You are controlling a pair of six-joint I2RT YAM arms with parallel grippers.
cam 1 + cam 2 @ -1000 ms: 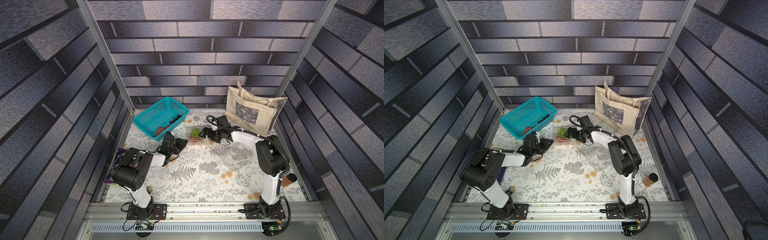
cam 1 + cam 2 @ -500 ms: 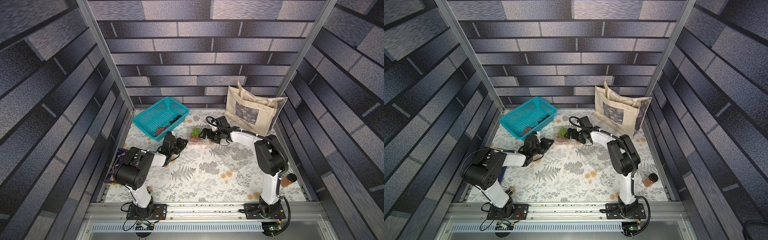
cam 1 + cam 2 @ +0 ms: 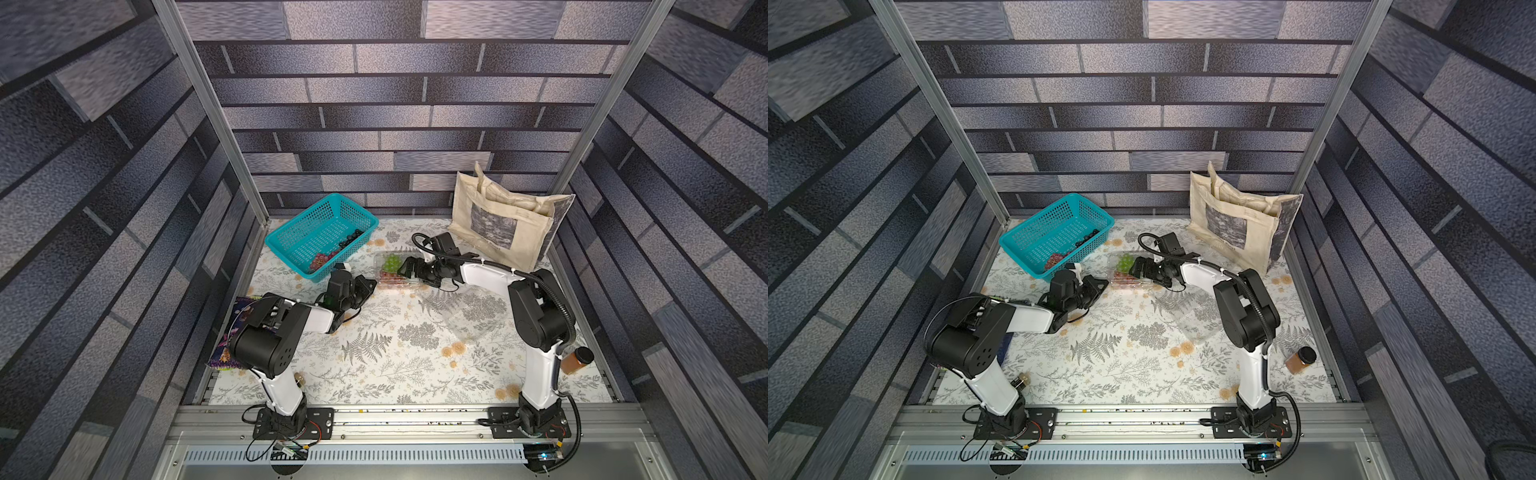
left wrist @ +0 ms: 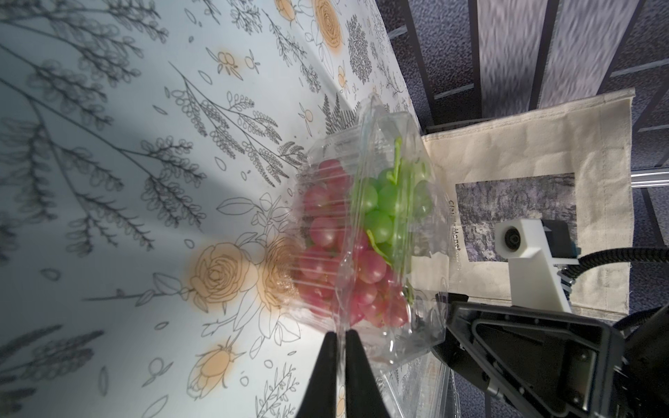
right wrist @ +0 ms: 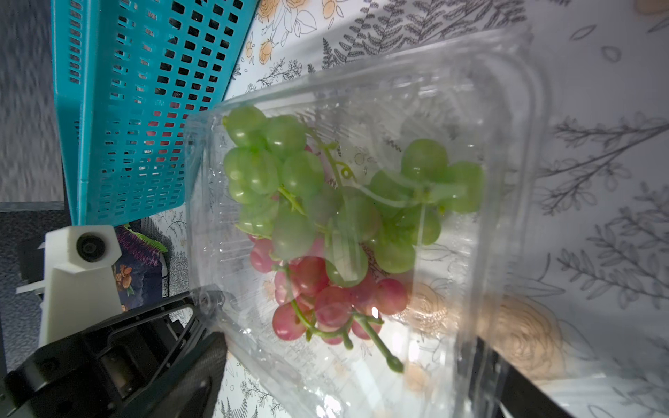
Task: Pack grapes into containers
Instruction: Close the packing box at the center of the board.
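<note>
Roughly halfway: green grapes (image 5: 325,188), red grapes (image 5: 325,300) boxed; left hand (image 4: 340,347) pinching container (image 5: 506,108) rim, right hand (image 3: 408,268) wide; bunches (image 3: 321,261) in basket (image 3: 297,220) unpacked.

1. Table cloth (image 3: 374,365): white, grey fern and leaf print, orange roses.
2. Basket (image 3: 309,220), far-left corner: teal, perforated grid.
3. Tote bag (image 3: 498,216), far-right corner: beige, grey picture panel.
4. Container (image 5: 506,144): clear, colourless.
5. Green grapes (image 5: 289,170): pale green, green stems.
6. Red grapes (image 5: 325,300): pink-red.
7. Dark grapes (image 3: 353,237): black-purple.
8. Jar (image 3: 575,360), right edge: brown, black lid.
9. Walls (image 3: 395,104): grey-purple brick pattern.
</note>
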